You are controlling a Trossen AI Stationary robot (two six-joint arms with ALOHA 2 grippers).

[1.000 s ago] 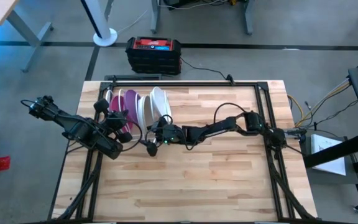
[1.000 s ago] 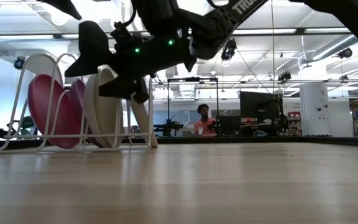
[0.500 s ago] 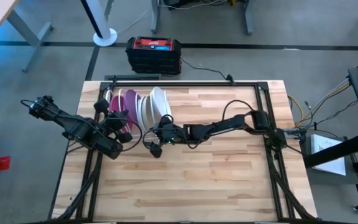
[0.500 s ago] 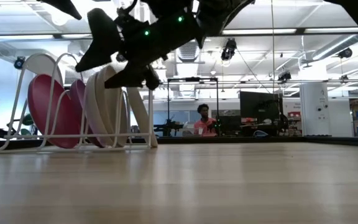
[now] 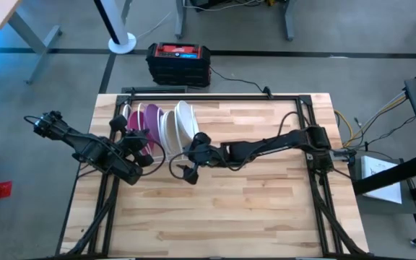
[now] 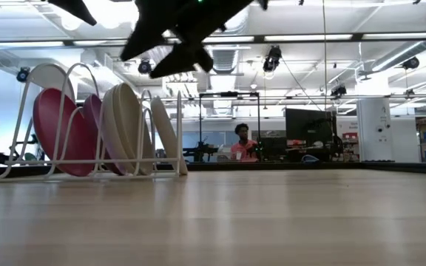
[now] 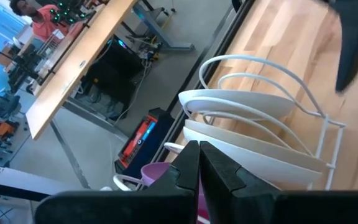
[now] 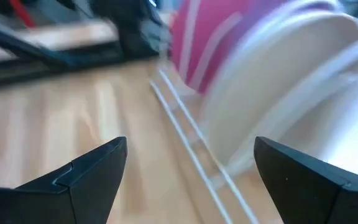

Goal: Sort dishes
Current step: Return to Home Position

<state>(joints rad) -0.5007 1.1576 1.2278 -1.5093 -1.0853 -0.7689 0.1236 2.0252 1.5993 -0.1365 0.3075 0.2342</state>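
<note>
The dishes stand on edge in a white wire rack [image 6: 87, 176] at the table's far left: magenta ones [image 6: 58, 131] toward the left, cream ones [image 6: 120, 129] beside them, and a white plate [image 6: 167, 137] leaning at the rack's right end. My left gripper [image 5: 140, 141] hovers shut at the rack's near left side, its tips [image 7: 199, 155] just in front of a purple dish [image 7: 157, 173]. My right gripper [image 5: 191, 165] hangs open near the rack's right end, above the table, and nothing is between its fingers [image 8: 92, 177].
The wooden table [image 5: 266, 209] stretches bare to the right of and nearer than the rack. A black and red box [image 5: 179, 63] sits on the floor beyond the far edge. A person sits at a desk [image 6: 241, 144] in the room behind.
My right gripper has risen from beside the rack's right-end plates and drawn a little toward the table's right, tipping as it went. It has stayed open and carries nothing. The dishes have kept their places in the rack.
</note>
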